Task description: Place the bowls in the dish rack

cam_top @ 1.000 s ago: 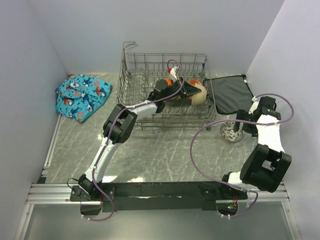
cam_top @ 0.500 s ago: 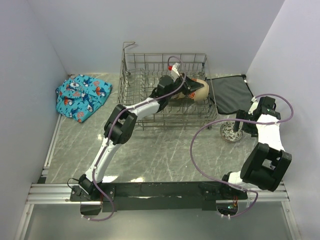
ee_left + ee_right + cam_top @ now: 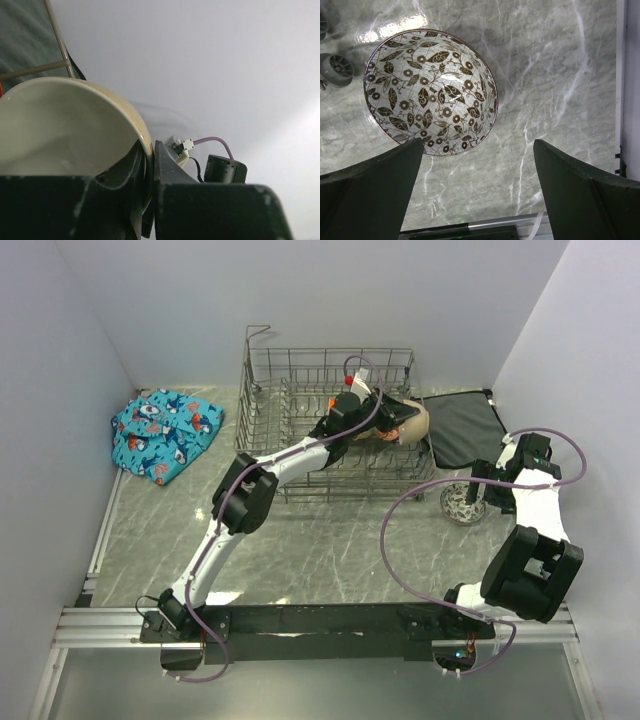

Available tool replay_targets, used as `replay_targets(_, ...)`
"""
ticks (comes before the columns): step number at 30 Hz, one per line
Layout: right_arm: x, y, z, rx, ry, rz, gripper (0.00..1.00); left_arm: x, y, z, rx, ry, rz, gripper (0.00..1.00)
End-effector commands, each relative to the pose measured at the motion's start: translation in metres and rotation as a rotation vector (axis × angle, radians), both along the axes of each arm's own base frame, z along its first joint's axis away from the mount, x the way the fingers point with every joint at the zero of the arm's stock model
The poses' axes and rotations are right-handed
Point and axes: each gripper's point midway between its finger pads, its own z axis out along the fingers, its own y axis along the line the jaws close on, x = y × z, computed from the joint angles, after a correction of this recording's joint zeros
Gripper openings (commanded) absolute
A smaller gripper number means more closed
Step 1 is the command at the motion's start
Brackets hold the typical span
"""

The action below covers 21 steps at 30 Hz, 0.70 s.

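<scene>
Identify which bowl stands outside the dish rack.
The leaf-patterned bowl, upright on the table under the open right tool; the cream bowl is gripped by the left tool at the dish rack.

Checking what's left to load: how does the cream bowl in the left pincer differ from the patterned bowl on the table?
The plain cream ceramic bowl is tilted, rim clamped by the left pincer at the grey wire dish rack; the leaf-patterned bowl sits upright, ungripped, on the marble table. Both are round.
</scene>
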Motion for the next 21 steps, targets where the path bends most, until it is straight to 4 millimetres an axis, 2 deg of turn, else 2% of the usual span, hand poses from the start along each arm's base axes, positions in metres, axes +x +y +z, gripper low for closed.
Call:
replay_targets(1,0.003,-0.001,0.003,-0.001,-0.023,0.001,1.00,-0.025,0.009,0.097,-0.141,-0.115,-0.002,0.01)
replay_targets(3,0.004,-0.001,0.003,0.004,-0.025,0.001,1.00,-0.030,0.012,0.105,-0.152,-0.121,-0.012,0.01)
replay_targets(5,0.006,-0.001,0.004,0.005,-0.030,0.000,1.00,-0.034,0.015,0.099,-0.145,-0.108,-0.024,0.01)
replay_targets(6,0.006,-0.001,0.003,0.008,-0.030,-0.001,1.00,-0.038,0.019,0.106,-0.156,-0.112,-0.027,0.01)
replay_targets(7,0.008,-0.001,0.004,0.007,-0.034,0.000,1.00,-0.039,0.021,0.097,-0.146,-0.097,-0.025,0.01)
replay_targets(9,0.009,-0.002,0.004,0.007,-0.036,0.000,1.00,-0.044,0.023,0.099,-0.153,-0.113,-0.036,0.01)
replay_targets(15,0.011,-0.002,0.008,0.004,-0.047,0.001,1.00,-0.045,0.018,0.077,-0.134,-0.074,-0.049,0.01)
replay_targets(21,0.008,-0.002,0.006,0.001,-0.036,0.003,1.00,-0.047,0.014,0.073,-0.137,-0.063,-0.054,0.01)
